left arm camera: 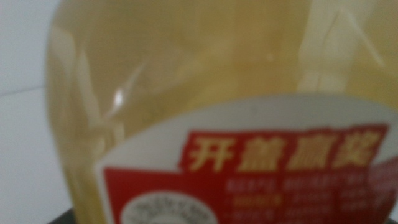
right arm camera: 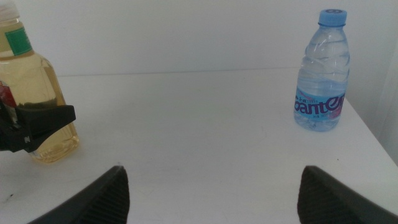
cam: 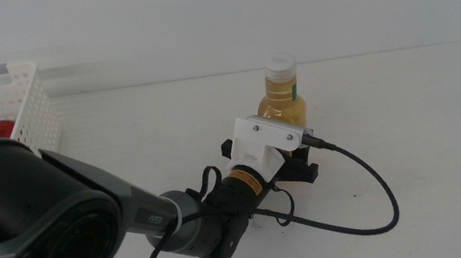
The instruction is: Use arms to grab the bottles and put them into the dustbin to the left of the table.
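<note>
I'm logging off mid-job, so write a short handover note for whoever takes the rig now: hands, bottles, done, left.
Left hand: at the base of the yellow juice bottle, mid-table; a jaw lies against the bottle's side in the right wrist view, but a closed grip is not confirmed.
Right hand: open, waiting, holding nothing.
Red can: already in the dustbin at the table's left.
Water bottle: upright near the table's right edge, untouched.
Left: bin the juice bottle, then the water bottle.
</note>
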